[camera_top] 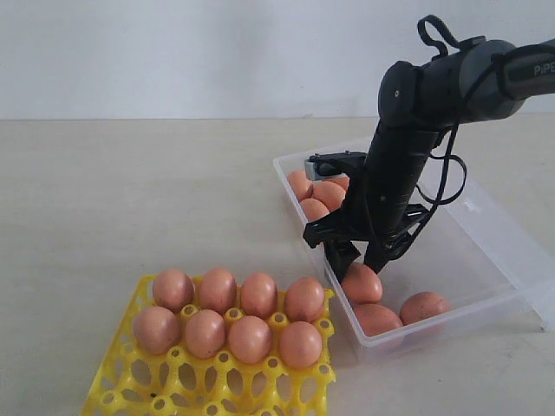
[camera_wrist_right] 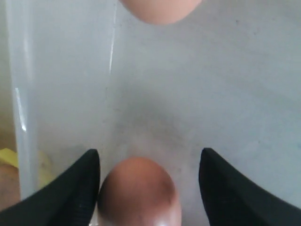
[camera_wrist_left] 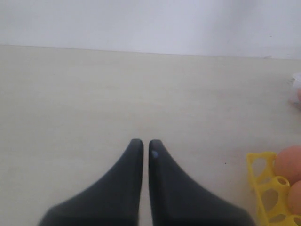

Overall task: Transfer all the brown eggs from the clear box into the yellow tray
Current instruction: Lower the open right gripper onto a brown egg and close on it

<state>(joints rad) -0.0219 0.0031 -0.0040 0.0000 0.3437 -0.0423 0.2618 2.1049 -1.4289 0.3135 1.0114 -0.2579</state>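
We see the right arm [camera_top: 399,165] lowered into the clear box [camera_top: 460,319], with the right jaws apart on both sides of one brown egg [camera_wrist_right: 138,193]. One jaw is just beside the shell and the other is clear of it, so nothing is clamped yet. We judge the wide opening lets them descend without pushing the egg. Eight eggs [camera_top: 250,338] sit in the yellow tray [camera_top: 121,386]; others lie at both ends of the box. The left jaws are together above the worktop [camera_wrist_left: 70,94], probably parked out of the way.

I see my right pincer [camera_top: 360,260] and left pincer [camera_wrist_left: 146,143] plain black, eggs [camera_top: 249,338] orange-brown, tray [camera_top: 182,357] bright yellow, box [camera_top: 486,251] see-through, tabletop [camera_top: 130,191] pale beige.
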